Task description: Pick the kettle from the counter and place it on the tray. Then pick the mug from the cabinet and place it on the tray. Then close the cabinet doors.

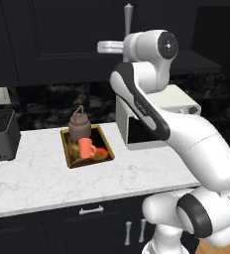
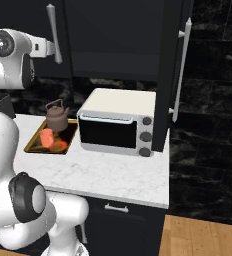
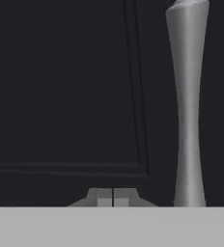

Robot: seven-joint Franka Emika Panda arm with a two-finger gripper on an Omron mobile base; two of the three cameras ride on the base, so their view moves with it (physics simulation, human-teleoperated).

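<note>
Our gripper (fingers together, empty) faces the cabinet door; its upright handle stands just right.

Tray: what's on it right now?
The tray holds the brown kettle at its back and the orange mug in front. Much of its dark picture surface around them is visible; the yellow rim shows.
</note>
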